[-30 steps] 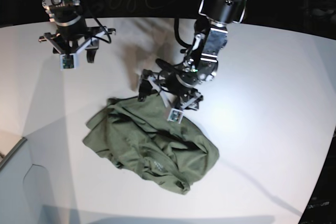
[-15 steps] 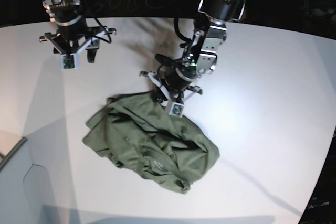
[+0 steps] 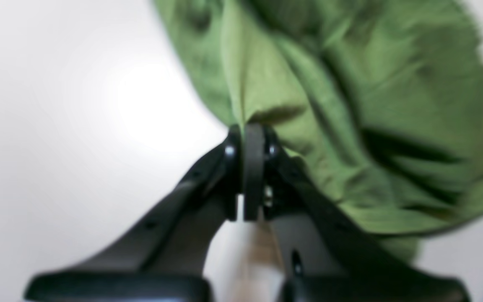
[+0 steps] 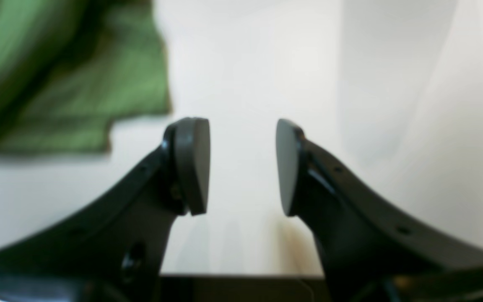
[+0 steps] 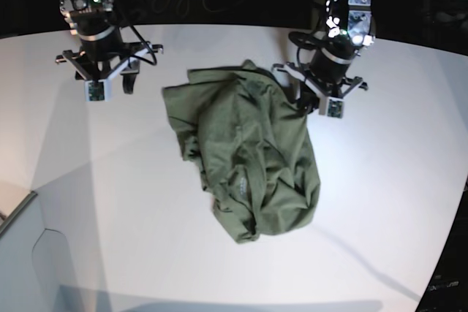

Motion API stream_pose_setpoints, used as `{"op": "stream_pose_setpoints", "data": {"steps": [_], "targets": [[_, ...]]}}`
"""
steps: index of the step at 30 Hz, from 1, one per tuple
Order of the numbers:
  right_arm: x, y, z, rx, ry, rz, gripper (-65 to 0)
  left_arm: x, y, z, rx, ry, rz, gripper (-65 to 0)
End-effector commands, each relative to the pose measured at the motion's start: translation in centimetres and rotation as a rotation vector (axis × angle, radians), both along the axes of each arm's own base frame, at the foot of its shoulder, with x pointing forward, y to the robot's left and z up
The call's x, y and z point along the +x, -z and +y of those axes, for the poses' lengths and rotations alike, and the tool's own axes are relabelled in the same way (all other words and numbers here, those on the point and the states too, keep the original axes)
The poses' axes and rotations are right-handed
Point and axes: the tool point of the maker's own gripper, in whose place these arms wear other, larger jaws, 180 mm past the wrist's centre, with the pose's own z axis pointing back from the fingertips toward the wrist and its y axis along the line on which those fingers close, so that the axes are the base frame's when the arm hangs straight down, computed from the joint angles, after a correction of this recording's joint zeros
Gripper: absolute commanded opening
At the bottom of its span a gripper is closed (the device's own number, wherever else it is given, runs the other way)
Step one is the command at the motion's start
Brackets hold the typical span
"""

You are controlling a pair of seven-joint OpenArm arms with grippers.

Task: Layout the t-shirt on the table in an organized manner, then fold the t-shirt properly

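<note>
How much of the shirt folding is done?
Only the start. The left hand is shut on an edge of the t-shirt, which is crumpled on the table. The right hand is open and empty. Spreading it flat and all the folding are left.

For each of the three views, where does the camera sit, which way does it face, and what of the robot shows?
Base: high in front, looking down at the table, the t-shirt and both arms.
Left wrist: behind the left gripper, whose fingers pinch the shirt's edge.
Right wrist: behind the right gripper, open over bare table.
Shared: all three show the shirt.
</note>
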Motion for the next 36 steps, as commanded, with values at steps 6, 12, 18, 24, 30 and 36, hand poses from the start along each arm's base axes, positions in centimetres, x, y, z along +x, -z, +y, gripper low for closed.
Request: {"op": "stream_pose_setpoints", "data": {"steps": [6, 12, 18, 24, 30, 36], "targets": [[1.5, -1.6, 4.1, 0.049, -0.101, -0.065, -37.9, 0.0, 0.4, 2.3, -0.007, -0.074, -0.008, -64.9], [2.4, -2.3, 11.4, 0.135, -0.276, -0.093, -27.9, -0.7, 1.2, 2.4, -0.006, -0.074, 0.016, -64.9], [4.0, 0.6, 16.3, 0.168, -0.369, -0.037, -26.9, -1.0, 1.5, 2.6, -0.001, -0.073, 0.025, -64.9], [6.0, 3.1, 17.7, 0.168, -0.365, 0.018, -26.9, -1.1, 1.5, 2.6, -0.001, -0.073, 0.028, -64.9], [6.6, 4.5, 17.7, 0.152, -0.368, 0.047, -34.0, -1.1, 1.5, 2.6, 0.001, -0.072, 0.028, -64.9], [7.4, 4.6, 17.0, 0.139, -0.356, 0.047, -65.0, -1.2, 1.6, 2.7, 0.001, -0.074, 0.028, -64.9]]}}
